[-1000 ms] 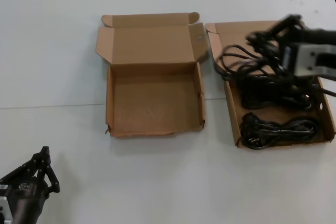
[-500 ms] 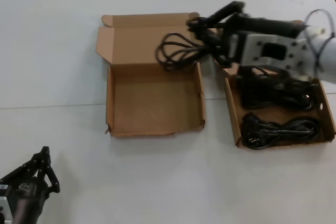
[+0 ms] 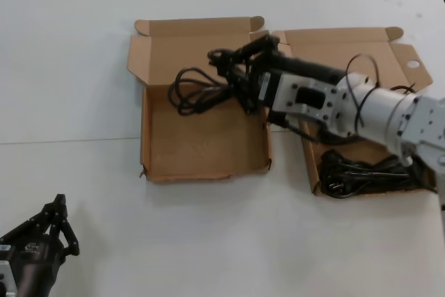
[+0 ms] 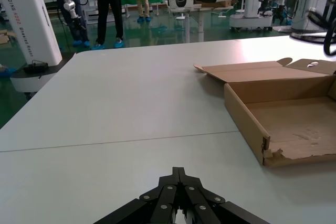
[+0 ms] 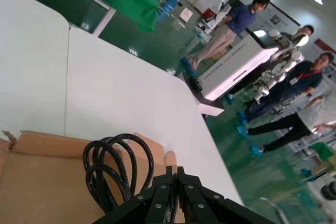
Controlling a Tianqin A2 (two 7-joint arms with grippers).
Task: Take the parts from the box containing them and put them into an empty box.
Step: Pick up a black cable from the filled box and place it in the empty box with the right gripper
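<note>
white tabletop; right gripper point(image 3: 233, 78) apparently clamped on a looped black cable bundle point(image 3: 198, 90) above the torn-fronted box point(image 3: 205, 172).

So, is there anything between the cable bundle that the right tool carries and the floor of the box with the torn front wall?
Nothing visible. The right tool holds the cable bundle above the box with the torn front wall, and the floor below it is bare cardboard.

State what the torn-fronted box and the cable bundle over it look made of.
The torn-fronted box: brown cardboard, matte, its ragged front edge showing torn fibre. The cable bundle, held by the right gripper: black sheathing, likely rubber or plastic, slightly glossy.
</note>
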